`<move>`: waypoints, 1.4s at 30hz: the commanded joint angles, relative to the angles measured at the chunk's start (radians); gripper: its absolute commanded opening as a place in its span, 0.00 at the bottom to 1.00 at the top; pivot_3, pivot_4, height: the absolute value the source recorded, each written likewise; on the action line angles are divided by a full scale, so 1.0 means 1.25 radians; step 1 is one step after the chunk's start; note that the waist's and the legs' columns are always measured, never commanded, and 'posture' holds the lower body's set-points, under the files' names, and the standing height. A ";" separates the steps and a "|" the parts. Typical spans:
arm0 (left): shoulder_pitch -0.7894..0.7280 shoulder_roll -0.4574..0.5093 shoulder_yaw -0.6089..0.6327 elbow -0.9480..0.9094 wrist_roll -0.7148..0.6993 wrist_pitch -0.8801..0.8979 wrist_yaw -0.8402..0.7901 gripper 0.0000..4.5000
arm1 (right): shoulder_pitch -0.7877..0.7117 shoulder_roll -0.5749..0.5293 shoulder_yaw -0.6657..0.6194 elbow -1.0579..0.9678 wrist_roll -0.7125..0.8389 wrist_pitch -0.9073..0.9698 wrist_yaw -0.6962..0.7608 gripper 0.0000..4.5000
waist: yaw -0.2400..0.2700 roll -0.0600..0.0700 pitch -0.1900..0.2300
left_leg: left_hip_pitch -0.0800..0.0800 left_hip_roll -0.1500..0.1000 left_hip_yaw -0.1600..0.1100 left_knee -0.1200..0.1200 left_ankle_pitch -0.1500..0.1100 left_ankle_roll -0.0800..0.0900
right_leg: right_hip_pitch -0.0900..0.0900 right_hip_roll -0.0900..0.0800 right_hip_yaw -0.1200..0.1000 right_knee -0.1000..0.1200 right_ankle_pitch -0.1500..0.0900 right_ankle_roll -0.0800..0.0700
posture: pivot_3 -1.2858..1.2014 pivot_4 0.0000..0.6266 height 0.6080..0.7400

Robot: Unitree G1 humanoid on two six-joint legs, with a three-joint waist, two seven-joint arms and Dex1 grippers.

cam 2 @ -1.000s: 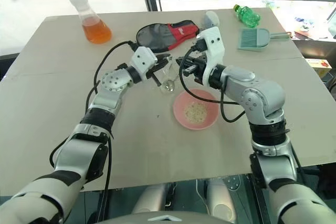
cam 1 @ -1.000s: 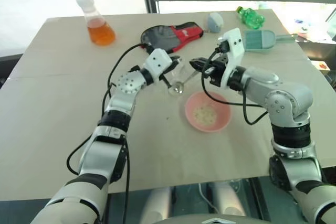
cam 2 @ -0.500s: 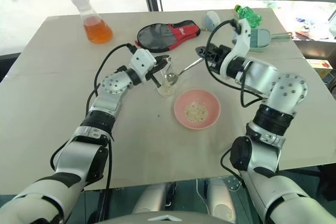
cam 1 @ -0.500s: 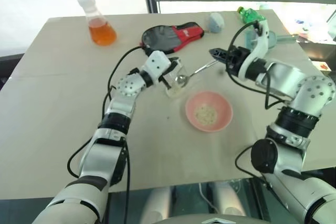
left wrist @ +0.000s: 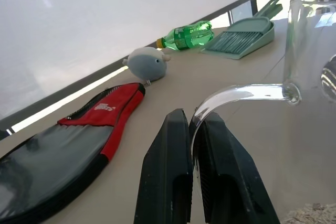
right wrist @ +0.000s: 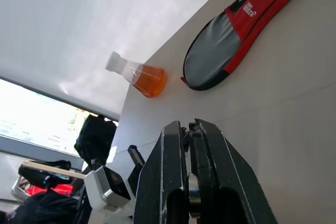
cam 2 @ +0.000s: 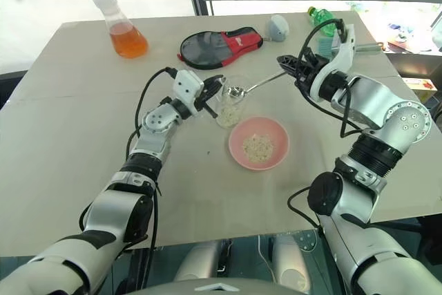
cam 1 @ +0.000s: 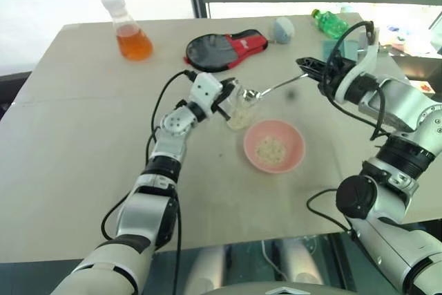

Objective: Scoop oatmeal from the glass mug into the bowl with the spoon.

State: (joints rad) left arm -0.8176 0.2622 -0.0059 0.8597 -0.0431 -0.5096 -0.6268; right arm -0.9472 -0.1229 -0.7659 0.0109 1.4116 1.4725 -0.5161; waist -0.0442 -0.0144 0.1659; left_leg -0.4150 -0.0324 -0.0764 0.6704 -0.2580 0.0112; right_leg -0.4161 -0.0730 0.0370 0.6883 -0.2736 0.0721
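left gripper: pinched tight on the curved glass handle of the glass mug, holding it steady just left of the bowl

right gripper: fingers pressed together on the far end of the spoon handle, out to the right

spoon: bowl end sits at the mug's rim, can't tell if there's anything on it

oatmeal: a small heap already lies in the pink bowl, and more still sits in the bottom of the mug

progress: looks partway, I'd guess, some flakes moved and plenty left to scoop

table: mug and bowl mid-table; orange flask far left, well clear
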 commanded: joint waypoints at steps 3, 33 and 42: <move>0.019 -0.004 0.007 0.013 -0.006 -0.044 -0.005 0.02 | 0.048 -0.056 0.078 -0.005 0.258 -0.145 -0.148 0.00 | 0.000 0.000 0.000 | 0.000 0.000 0.000 0.000 0.000 0.000 | 0.000 0.000 0.000 0.000 0.000 0.000 | 0.52 0.24 1.00; 0.030 0.030 0.050 0.103 -0.038 -0.029 0.019 0.02 | 0.179 0.002 0.120 -0.205 0.449 -0.450 -0.321 0.00 | -0.002 0.001 -0.002 | 0.002 0.001 0.001 0.001 0.000 0.001 | 0.001 0.001 0.001 0.001 0.000 0.000 | 0.52 0.24 1.00; 0.022 0.035 0.059 0.139 -0.041 -0.032 0.028 0.02 | 0.306 -0.077 0.135 -0.240 0.449 -0.376 -0.202 0.00 | -0.005 0.001 -0.002 | 0.004 0.001 0.002 0.001 0.000 0.001 | 0.002 0.002 0.003 0.004 0.000 0.000 | 0.52 0.24 1.00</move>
State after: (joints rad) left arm -0.8054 0.2794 0.0691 1.0002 -0.1215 -0.5679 -0.6044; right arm -0.5708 -0.1818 -0.6019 -0.2572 1.9409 0.9743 -0.8319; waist -0.0507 -0.0131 0.1635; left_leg -0.4090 -0.0314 -0.0738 0.6712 -0.2586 0.0126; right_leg -0.4128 -0.0708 0.0405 0.6929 -0.2736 0.0721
